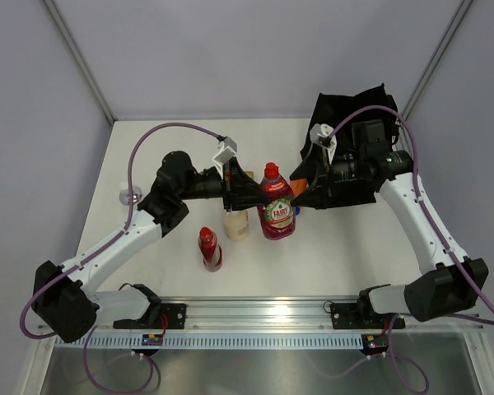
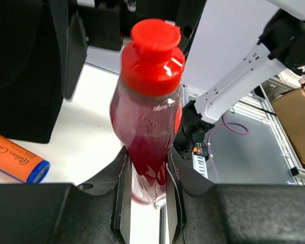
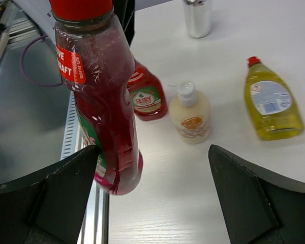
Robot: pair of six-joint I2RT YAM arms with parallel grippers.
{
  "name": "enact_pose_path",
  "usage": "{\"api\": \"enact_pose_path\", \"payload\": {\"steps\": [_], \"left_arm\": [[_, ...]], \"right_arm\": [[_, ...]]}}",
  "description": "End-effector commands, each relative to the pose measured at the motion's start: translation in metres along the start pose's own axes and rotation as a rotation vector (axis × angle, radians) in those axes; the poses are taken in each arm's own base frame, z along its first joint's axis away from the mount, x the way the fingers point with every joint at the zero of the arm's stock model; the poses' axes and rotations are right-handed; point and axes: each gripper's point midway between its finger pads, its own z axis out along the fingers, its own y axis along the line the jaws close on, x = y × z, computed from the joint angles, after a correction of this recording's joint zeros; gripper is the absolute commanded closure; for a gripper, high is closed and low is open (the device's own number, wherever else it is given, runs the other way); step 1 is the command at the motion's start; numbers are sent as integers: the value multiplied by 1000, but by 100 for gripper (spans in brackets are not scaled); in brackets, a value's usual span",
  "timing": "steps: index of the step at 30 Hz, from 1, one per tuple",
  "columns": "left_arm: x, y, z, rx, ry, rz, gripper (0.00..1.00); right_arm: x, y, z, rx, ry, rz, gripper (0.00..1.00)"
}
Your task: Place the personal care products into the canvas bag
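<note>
No product is seen inside the bag, and its interior is not shown, so the task is judged barely begun.

- At the left of the overhead view, a grey bottle stands on the counter.
- Low and left of centre lies the small dark red bottle, with the cream bottle just beside it.
- At centre, the left hand is clamped on the middle of the large dark red bottle, which is held upright.
- The orange tube lies just right of it.
- The right hand is spread apart and holds nothing.
- The yellow bottle appears in full only at the right of the right wrist view.
- The canvas bag sits at upper right.

All six products remain to be bagged.
</note>
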Motion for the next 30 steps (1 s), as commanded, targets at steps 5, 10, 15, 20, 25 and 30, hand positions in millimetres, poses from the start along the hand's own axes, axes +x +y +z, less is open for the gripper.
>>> {"api": "enact_pose_path", "payload": {"steps": [5,10,15,20,25,30], "left_arm": [[-59,-37,-8,85,-161,203,100],[-60,-31,-7,56,-161,220,100],[-72,-33,-6,65,-213,227,100],[-77,-34,-4,80,-244,207,100],[-77,-33,-5,64,-247,215,100],[-78,-27,-8,9,-246,202,59]], "right_arm": [[15,43,24,-190,13,-8,3],[9,55,26,-207,-5,-6,5],[12,56,40,-191,-19,64,10],[11,53,47,-212,-25,99,32],[-1,64,41,-249,-32,65,68],[-9,74,34,-242,-47,23,96]]}}
